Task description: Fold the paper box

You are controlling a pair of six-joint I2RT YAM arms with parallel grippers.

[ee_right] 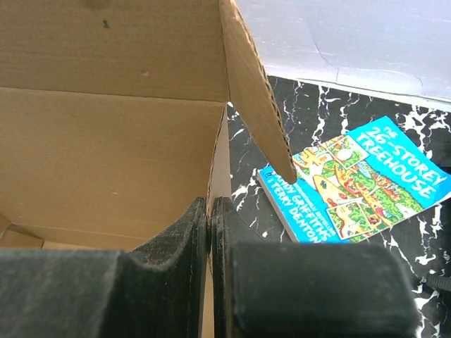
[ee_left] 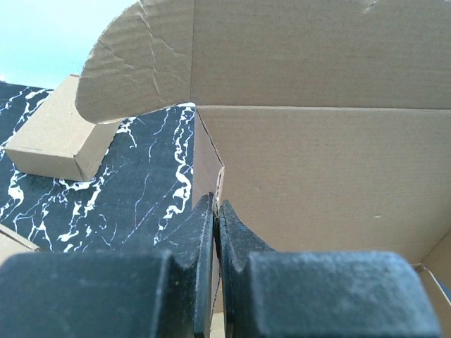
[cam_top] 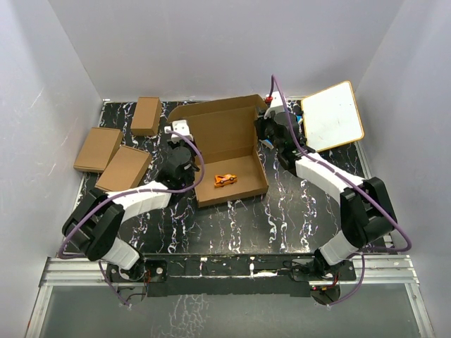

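Box, mid-table between the arms, is held from both sides. The left gripper is clenched on the thin left wall. The right gripper is clenched on the right wall. Both grips sit toward the far corners. Just beyond both claws the lid stands up from the far edge, its hinge running left to right and its rounded ears hanging above the fingers. Neither arm is nearer, since each has its own wall. Closing would likely mean bringing the lid forward and down over the tray. An orange toy lies on the floor near the front wall. A book lies just right of the box.
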